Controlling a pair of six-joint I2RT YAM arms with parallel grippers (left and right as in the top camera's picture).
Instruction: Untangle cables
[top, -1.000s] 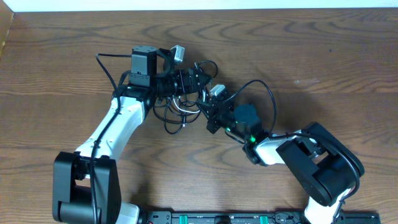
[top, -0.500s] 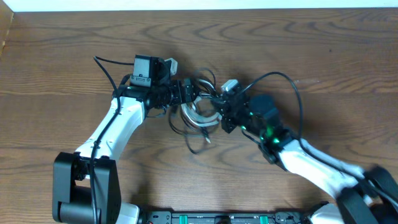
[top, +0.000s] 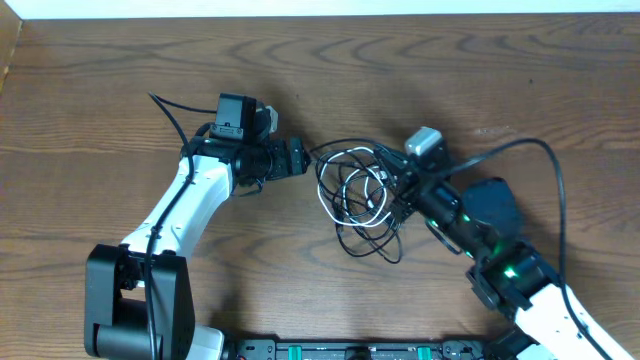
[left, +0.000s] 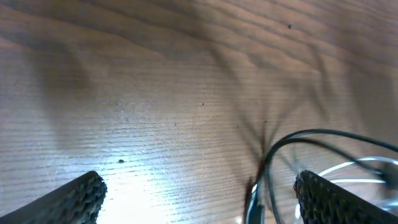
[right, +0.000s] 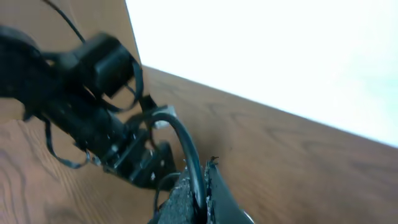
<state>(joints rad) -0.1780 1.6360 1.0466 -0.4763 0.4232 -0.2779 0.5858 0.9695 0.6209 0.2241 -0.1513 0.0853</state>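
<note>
The cables (top: 356, 198) hang from my right gripper as a loose tangle of thin black loops and one white cord above the table. My right gripper (top: 397, 188) sits at the tangle's right edge, shut on a black cable (right: 189, 155) that runs up out of its jaws (right: 200, 177). My left gripper (top: 297, 158) is open just left of the tangle, holding nothing. In the left wrist view its gripper (left: 199, 183) shows two wide-apart pads; a black cable loop (left: 267, 155) and the white cord (left: 357, 165) lie near the right pad.
Bare wooden table (top: 520, 80) lies below the tangle. The right arm's thick black cable (top: 545, 190) arcs above its wrist. The left arm (top: 190, 200) reaches in from the front left. A white wall edge (top: 320, 8) borders the far side.
My right gripper has moved right and up, lifting the tangle with it and spreading the loops. My left gripper has come clear of the cables and stays open.
</note>
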